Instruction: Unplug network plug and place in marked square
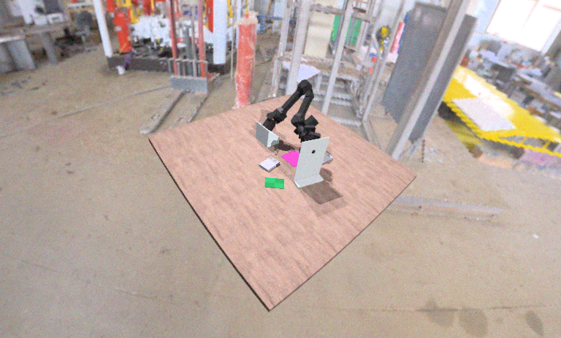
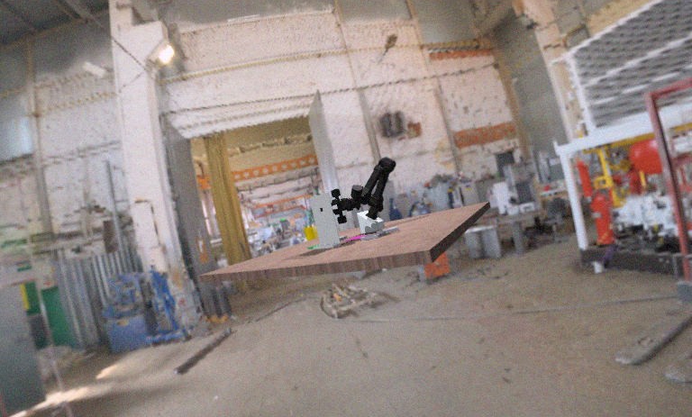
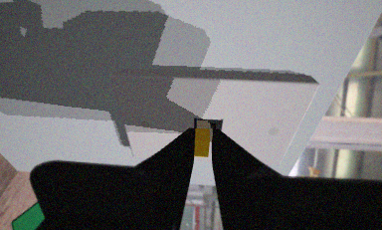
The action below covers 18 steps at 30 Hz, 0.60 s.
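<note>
The pale upright panel carries a raised socket box with a small dark opening. The plug is at this opening, and its yellow part shows between my fingers. My gripper is shut on the plug, one fingertip at each side, close to the socket. How deep the plug sits and whether its tab is pressed cannot be told. In the top view the panel hides my fingertips. The magenta marked square lies on the table beside the panel, partly hidden in the top view.
A green block and a light grey flat block lie left of the panel in the top view. Another grey piece shows behind the panel. A pale slanted plate stands by the arm's base.
</note>
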Available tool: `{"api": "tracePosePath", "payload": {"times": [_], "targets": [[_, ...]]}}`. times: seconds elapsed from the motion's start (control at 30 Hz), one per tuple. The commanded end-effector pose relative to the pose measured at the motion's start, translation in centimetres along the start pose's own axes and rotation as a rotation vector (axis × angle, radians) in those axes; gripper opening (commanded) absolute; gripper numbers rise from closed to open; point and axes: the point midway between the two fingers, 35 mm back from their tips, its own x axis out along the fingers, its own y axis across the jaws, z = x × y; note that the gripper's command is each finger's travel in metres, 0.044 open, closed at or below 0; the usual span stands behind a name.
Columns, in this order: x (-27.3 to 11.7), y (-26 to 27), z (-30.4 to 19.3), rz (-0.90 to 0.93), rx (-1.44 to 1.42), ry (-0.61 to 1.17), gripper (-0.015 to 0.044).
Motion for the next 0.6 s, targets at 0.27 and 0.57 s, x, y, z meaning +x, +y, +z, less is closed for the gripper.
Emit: {"api": "tracePosePath", "payload": {"times": [0.27, 0.57], "targets": [[-0.02, 0.04, 0.04, 0.002, -0.006, -0.003, 0.0], [-0.54, 0.02, -0.15, 0.003, -0.006, -0.002, 0.0]]}}
